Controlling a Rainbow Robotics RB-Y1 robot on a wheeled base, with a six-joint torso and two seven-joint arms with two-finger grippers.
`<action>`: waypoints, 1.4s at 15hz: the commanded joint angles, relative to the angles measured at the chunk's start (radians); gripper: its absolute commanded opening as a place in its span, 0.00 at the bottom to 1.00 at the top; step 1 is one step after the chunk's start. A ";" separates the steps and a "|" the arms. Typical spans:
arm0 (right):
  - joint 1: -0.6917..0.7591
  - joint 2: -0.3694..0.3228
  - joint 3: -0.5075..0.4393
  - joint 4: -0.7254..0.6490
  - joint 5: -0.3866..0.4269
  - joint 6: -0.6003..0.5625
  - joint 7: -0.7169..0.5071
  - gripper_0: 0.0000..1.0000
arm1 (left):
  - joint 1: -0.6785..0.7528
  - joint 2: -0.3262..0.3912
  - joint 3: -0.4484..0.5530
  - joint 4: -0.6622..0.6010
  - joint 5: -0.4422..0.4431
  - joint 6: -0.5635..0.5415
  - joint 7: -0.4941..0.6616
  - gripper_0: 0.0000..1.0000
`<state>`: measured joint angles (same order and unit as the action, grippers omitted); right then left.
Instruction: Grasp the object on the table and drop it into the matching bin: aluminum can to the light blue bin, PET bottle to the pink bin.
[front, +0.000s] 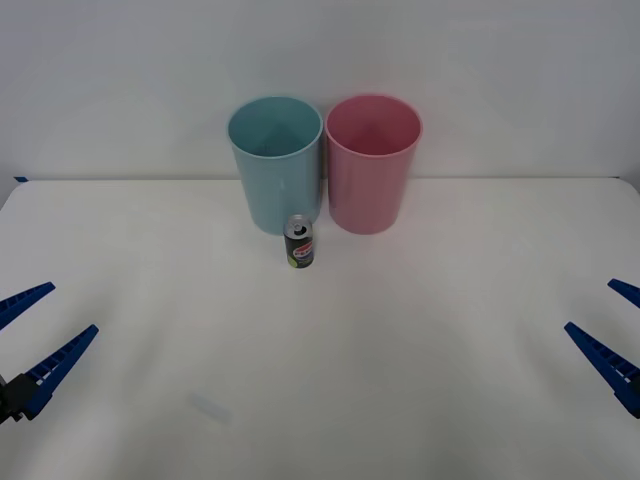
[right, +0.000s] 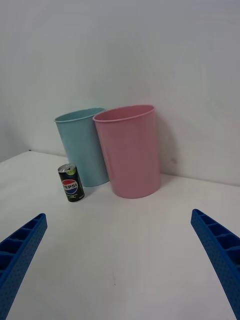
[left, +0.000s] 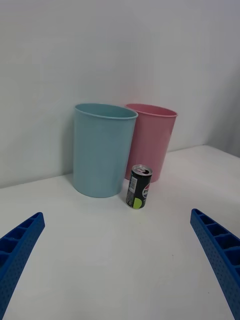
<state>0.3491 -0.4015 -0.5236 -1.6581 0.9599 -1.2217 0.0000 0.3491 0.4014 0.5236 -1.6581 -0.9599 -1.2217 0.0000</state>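
A small dark aluminum can (front: 300, 242) with a silver top stands upright on the white table (front: 400, 380), just in front of the gap between the two bins. Behind it the light blue bin (front: 276, 162) is on the left and the pink bin (front: 372, 162) on the right, side by side near the far edge. My left gripper (front: 28, 338) is open at the near left edge, far from the can. My right gripper (front: 622, 335) is open at the near right edge. The wrist views show the can (right: 71, 182) (left: 140, 186) standing well ahead of the open fingers.
A plain white wall rises behind the bins. A faint pale patch (front: 210, 408) lies on the tabletop at the near left. Wide bare tabletop stretches between both grippers and the can.
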 joint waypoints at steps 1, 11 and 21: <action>0.000 0.000 0.000 0.000 0.000 0.000 0.000 1.00 | 0.000 0.000 0.000 0.000 0.000 0.000 0.000 1.00; -0.025 -0.013 0.036 0.026 0.049 0.025 0.003 1.00 | 0.000 0.000 0.000 0.000 0.000 0.000 0.000 1.00; -0.228 -0.013 0.281 0.162 0.122 0.085 0.040 1.00 | 0.000 0.000 0.000 0.000 0.000 0.000 0.000 1.00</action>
<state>0.1394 -0.4142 -0.2599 -1.5110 1.0777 -1.1426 0.0359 0.3491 0.4014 0.5236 -1.6580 -0.9599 -1.2217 0.0000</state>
